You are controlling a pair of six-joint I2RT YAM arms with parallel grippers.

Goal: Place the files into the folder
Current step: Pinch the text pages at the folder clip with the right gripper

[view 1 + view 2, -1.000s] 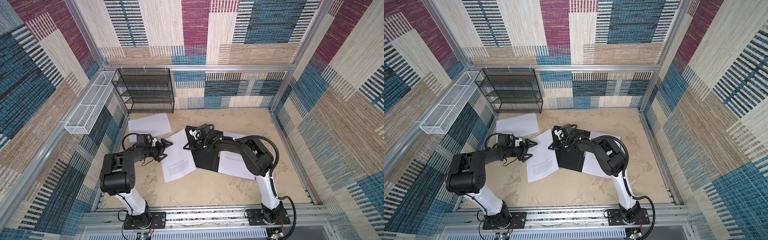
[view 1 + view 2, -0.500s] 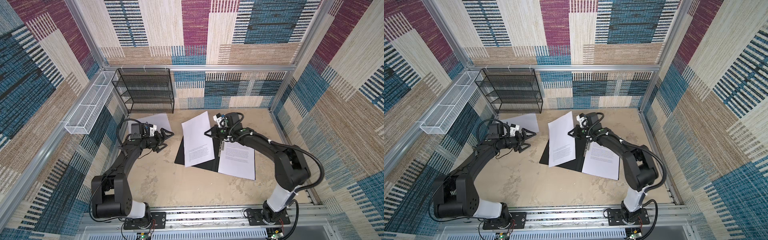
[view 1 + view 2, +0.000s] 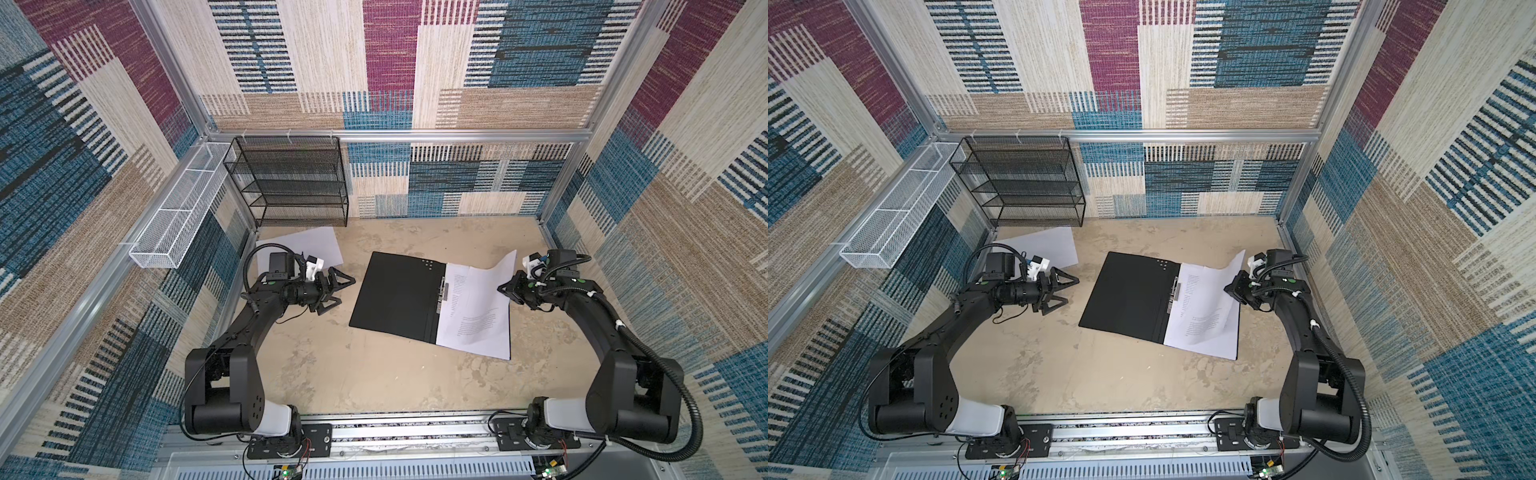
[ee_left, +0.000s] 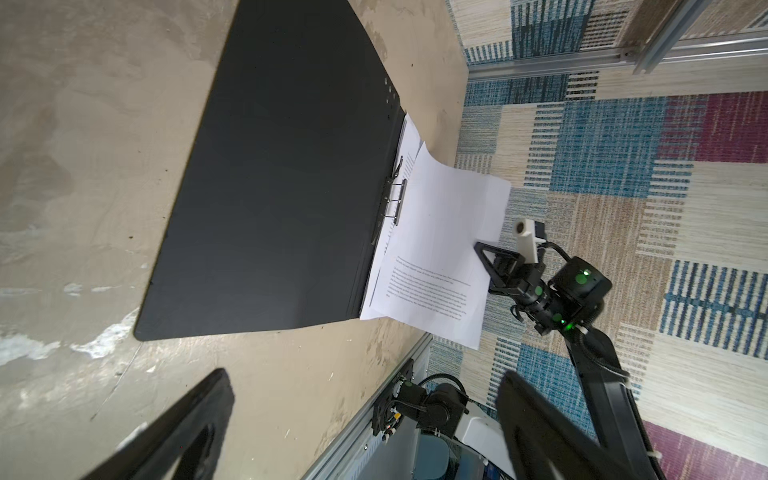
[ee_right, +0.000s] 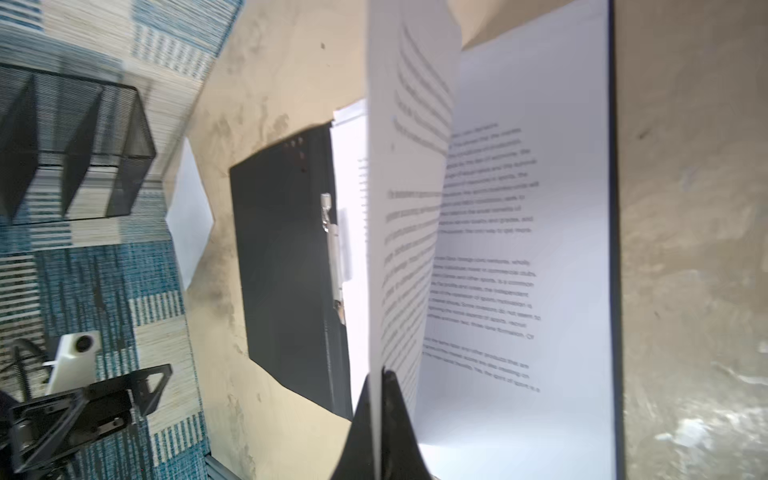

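Note:
The folder (image 3: 399, 295) lies open on the table, black inside up, in both top views (image 3: 1129, 295). Printed files (image 3: 478, 332) rest on its right half. My right gripper (image 3: 505, 287) is shut on the edge of one printed sheet (image 3: 496, 272), which stands curled above that pile. The right wrist view shows the sheet (image 5: 407, 166) pinched edge-on between the jaws of the right gripper (image 5: 380, 374). My left gripper (image 3: 345, 291) hovers open and empty just left of the folder (image 4: 282, 187). Another white sheet (image 3: 307, 245) lies at the back left.
A black wire-mesh rack (image 3: 291, 178) stands against the back wall on the left. A white mesh basket (image 3: 178, 220) hangs on the left wall. The sheet at the back left sits between the rack and my left arm.
My right gripper has carried the printed sheet from the folder's left side across to above the pile on its right half. My left gripper stayed open and shifted slightly.

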